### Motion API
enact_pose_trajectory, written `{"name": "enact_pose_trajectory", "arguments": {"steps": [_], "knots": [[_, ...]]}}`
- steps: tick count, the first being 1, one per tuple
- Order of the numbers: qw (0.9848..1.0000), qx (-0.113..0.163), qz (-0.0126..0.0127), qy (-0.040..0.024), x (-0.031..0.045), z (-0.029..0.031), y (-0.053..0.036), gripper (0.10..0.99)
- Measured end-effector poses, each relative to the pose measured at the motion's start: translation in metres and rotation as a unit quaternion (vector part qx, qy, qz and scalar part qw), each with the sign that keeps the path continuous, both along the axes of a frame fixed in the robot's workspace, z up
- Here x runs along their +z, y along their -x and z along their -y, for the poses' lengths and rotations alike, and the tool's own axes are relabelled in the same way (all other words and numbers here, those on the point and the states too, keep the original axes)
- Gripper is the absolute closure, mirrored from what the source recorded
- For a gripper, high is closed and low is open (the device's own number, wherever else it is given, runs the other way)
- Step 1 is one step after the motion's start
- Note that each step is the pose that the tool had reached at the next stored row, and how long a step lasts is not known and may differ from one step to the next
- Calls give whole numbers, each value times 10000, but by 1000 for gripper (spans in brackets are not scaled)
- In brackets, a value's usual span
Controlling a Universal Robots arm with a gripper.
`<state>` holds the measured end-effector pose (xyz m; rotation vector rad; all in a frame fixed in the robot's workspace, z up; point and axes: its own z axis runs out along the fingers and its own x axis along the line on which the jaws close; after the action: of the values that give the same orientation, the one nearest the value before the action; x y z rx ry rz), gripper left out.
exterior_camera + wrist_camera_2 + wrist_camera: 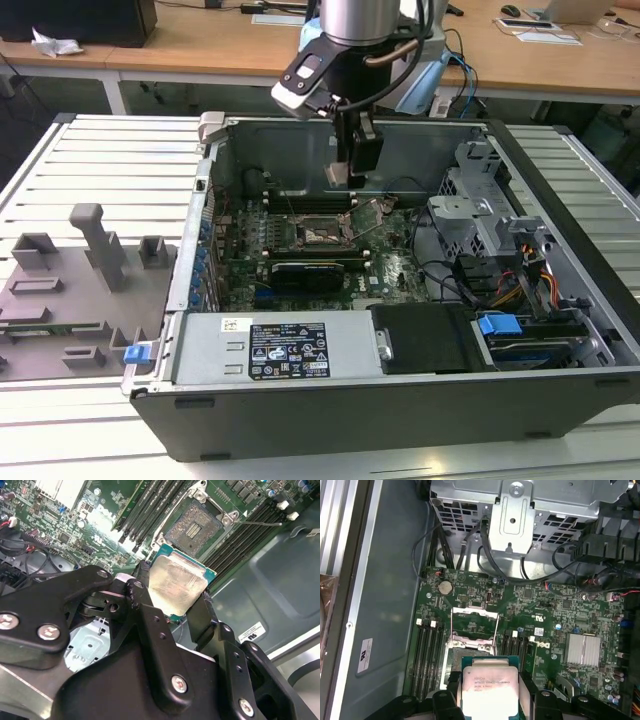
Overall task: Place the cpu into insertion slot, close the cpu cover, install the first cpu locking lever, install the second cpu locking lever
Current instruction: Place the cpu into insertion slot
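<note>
**Desk:** Exterior view first. What are you getting?

**Op:** I'm watching the gripper [340, 172] hanging inside the open computer case [420, 150], above the insertion slot [322, 235]. The cpu [336, 178] is showing as a small pale plate at its tip, apart from the slot. The green motherboard [390, 265] is lying all around the slot.

**Desk:** Second wrist view?

**Op:** I'm seeing the gripper [174, 594] with both black fingers [142, 582] pressing on opposite edges of the cpu [177, 582], silvery top facing the camera. The insertion slot [195, 527] is sitting just past the chip, pin field bare and glinting. A thin locking lever [260, 524] is sticking out beside the slot.

**Desk:** First wrist view?

**Op:** The gripper [490, 694] is clamping the cpu [487, 682] here too. The chip is covering part of the slot. The cpu cover [474, 622] is lying flipped open on the side of the slot away from the chip. Memory slots [430, 655] are running along both flanks of the slot.
</note>
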<state>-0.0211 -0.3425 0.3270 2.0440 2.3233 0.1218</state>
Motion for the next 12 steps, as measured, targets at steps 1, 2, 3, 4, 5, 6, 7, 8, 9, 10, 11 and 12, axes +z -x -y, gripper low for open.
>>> {"name": "enact_pose_trajectory", "arguments": {"steps": [1,2,3,4,5,6,7,8,9,10,11,12], "knots": [[10000,0,0,0,-4,0,0,549],[10000,-1,0,0,-10,0,0,549],[10000,-3,0,0,-15,0,0,549],[10000,-9,0,0,-22,0,0,549],[10000,-18,0,0,-26,0,0,549],[10000,-28,0,0,-31,0,0,549],[10000,-44,0,0,-41,0,0,549],[10000,-55,0,0,-46,0,0,549],[10000,-72,0,0,-61,0,1,549],[10000,-82,0,0,-74,0,1,549],[10000,-91,0,0,-83,0,3,549],[10000,-98,0,0,-90,0,4,549]]}}
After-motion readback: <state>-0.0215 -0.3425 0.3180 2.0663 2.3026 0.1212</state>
